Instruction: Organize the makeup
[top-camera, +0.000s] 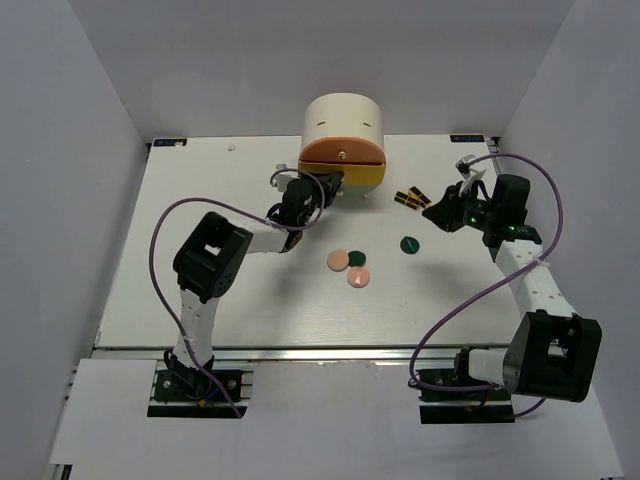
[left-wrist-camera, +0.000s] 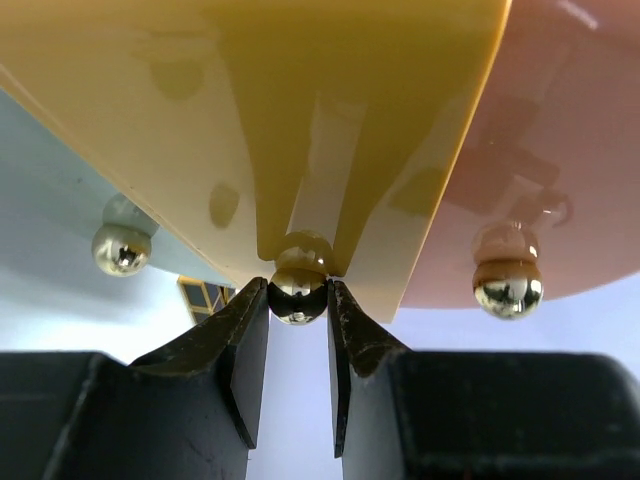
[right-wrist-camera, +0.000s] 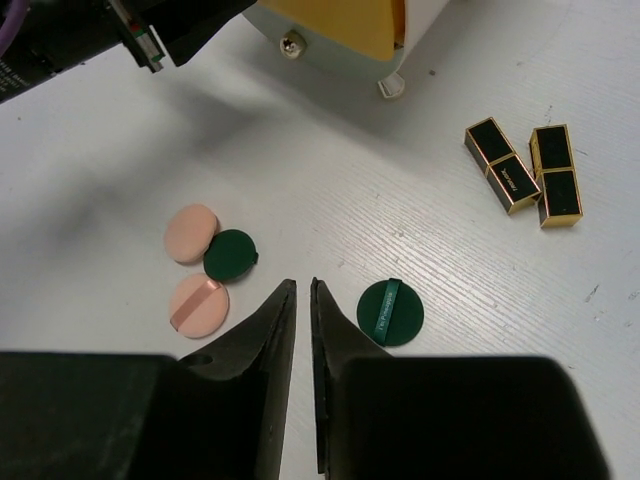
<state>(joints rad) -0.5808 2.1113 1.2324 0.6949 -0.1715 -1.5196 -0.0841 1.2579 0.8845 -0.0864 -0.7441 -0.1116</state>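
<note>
Pink, dark green and gold-edged black on the white table (top-camera: 200, 300). Near the middle, a tight cluster lying flat: plain pink disc (right-wrist-camera: 190, 233) touching dark green disc (right-wrist-camera: 231, 254), with strapped pink disc (right-wrist-camera: 199, 305) just beside them. To that cluster's right and apart from it, strapped green disc (right-wrist-camera: 390, 312), also flat. Farther back and right, two black-and-gold lipstick tubes (right-wrist-camera: 510, 165) on their sides, next to each other, near the foot of the cabinet.

Over the table's right side, close to the tubes: right tool (right-wrist-camera: 303, 290), jaws drawn in to a thin slit, holding nothing. In its own wrist view, tips aimed at bare table between the cluster and the lone green disc.

At the back of the table, cream cylindrical cabinet (top-camera: 343, 122) with an orange drawer (top-camera: 342, 153) above a yellow drawer (left-wrist-camera: 250, 100). Pinching the small gold knob (left-wrist-camera: 298, 295) on the yellow drawer's front: left tool (left-wrist-camera: 298, 288), one finger on each side of the ball, narrowed onto it. Two further knobs (left-wrist-camera: 507, 285) in the left wrist view, one on either side, both free.
</note>
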